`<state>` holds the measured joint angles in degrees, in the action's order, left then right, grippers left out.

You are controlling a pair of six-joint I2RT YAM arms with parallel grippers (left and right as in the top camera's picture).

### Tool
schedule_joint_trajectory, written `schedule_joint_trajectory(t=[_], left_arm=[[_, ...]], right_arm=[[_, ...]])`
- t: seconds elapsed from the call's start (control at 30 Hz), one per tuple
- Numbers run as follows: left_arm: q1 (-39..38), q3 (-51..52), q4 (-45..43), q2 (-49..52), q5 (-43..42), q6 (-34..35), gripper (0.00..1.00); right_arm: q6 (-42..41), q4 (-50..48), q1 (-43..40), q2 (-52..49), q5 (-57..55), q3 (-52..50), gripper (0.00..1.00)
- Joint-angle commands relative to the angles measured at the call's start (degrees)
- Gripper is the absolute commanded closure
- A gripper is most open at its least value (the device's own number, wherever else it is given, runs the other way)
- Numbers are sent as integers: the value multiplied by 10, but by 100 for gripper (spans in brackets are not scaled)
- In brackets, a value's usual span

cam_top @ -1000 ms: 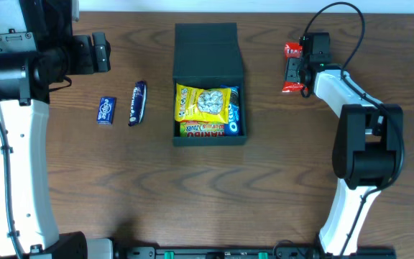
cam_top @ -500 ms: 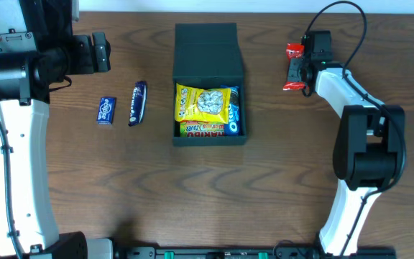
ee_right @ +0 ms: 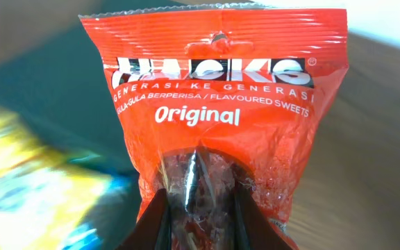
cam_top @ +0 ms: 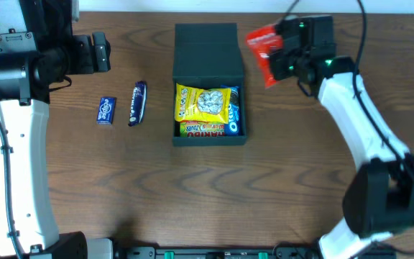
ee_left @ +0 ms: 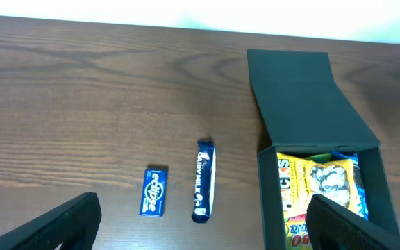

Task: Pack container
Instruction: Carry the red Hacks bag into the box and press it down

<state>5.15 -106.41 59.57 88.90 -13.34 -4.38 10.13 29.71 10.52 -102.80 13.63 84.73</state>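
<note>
Sitting mid-table toward the far edge, the container [cam_top: 207, 44] reads matte, dark teal-green, square and rigid, and its hinged flap lid lies open and flat on the far side. Inside, a crinkly yellow snack bag [cam_top: 205, 103] lies over a glossy blue Oreo pack [cam_top: 235, 115]. The right gripper [ee_right: 201, 208] is clamped on a shiny red HACKS sweets packet [ee_right: 214, 104], held aloft just right of the lid. The left gripper [cam_top: 99, 52] hangs far left with its fingers [ee_left: 68, 222] spread wide, holding nothing. Left of the container, a slim dark blue bar [cam_top: 137, 102] and a small blue packet [cam_top: 106, 110] lie flat on the wood-grain table [cam_top: 207, 194].
</note>
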Motion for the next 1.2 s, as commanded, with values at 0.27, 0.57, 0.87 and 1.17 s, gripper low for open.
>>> schedule_joint_trajectory(t=[0.27,0.57,0.87,1.17], left_arm=[[1,-1,-1,-1,-2,-26,5],[1,-1,0,-1,-2,-30,5],[1,-1,0,-1,-2,-30,5],[1,-1,0,-1,-2,-30,5]], right_arm=[[409,172,129,3,149,3,84],[463,169,145,-36,160,3,99],[474,154,166,-61,173,3,99],[394,122,179,-60,149,3,1]])
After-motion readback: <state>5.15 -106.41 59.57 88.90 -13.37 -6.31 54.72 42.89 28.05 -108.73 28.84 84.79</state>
